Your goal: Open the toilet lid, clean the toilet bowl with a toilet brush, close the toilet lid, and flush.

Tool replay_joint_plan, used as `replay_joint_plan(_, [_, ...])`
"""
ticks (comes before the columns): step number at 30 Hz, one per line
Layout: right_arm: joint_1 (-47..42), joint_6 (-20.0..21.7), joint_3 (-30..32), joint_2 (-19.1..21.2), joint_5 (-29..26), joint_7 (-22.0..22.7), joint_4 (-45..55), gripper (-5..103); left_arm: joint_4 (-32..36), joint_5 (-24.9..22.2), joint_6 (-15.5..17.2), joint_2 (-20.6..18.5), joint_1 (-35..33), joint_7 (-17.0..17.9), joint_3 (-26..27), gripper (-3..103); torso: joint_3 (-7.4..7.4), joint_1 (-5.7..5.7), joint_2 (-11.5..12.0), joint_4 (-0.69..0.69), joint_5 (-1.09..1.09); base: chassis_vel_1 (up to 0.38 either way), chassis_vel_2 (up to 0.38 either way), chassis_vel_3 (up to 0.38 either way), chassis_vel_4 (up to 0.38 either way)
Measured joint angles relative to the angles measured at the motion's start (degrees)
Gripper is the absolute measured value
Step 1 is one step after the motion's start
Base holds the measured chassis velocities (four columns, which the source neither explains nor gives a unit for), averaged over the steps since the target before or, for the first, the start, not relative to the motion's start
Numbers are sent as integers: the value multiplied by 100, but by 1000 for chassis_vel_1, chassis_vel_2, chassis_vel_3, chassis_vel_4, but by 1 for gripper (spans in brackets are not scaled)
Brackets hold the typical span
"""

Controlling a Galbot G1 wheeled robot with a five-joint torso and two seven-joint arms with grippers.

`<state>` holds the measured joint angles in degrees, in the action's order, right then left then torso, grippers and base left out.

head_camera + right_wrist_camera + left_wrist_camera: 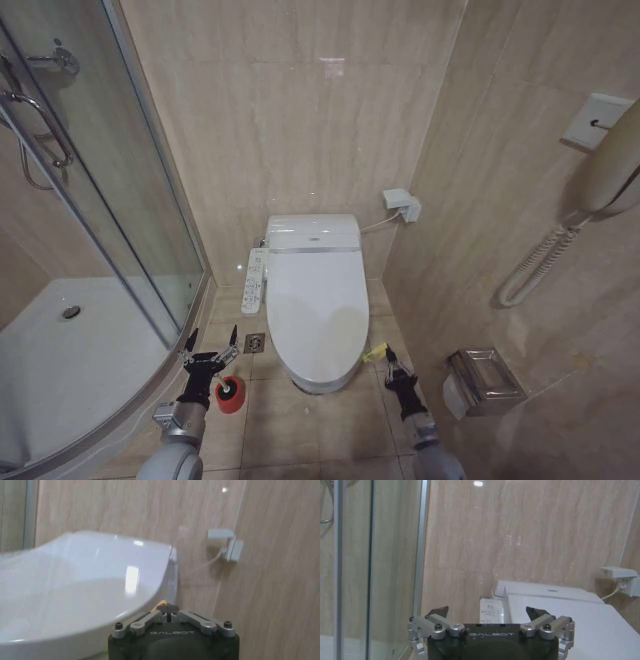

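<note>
Two pincers, left pincer (211, 343) above toilet brush (230, 393), toilet lid (316, 310) down

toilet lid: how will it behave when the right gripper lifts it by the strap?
The toilet lid looks like rigid glossy plastic, so probably slippery to bare fingers. It likely pivots at the rear rather than lifting free. The right gripper, shut, sits by the strap; the left gripper hangs open.

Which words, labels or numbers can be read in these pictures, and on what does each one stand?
"GALBOT": on the black body of the left hand.
"GALBOT": on the black body of the right hand.
Control panel beside the toilet lid: printed marks, too small to read.
Sticker on that panel: blurred, unreadable.
</note>
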<state>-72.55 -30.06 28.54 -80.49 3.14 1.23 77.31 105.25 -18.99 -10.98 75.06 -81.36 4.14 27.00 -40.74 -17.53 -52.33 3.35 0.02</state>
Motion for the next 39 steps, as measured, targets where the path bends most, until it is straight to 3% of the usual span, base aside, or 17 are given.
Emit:
replay_joint_plan(19, [-379, 513, -10, 307, -27, 344, 2191, 0, 0, 0, 0, 0, 0, 0, 0, 100, 1, 2, 0, 2, -3, 0, 0, 0, 0])
replay_joint_plan(32, [-393, 550, -12, 343, -160, 406, 2349, 0, 0, 0, 0, 0, 0, 0, -1, 100, 1, 3, -1, 2, -2, -64, 76, 61, -63])
replay_joint_plan(39, [-282, 760, 219, 423, -170, 683, 2537, 0, 0, 0, 0, 0, 5, -1, -1, 100, -1, -6, 1, 1, -3, -162, 181, 159, -151])
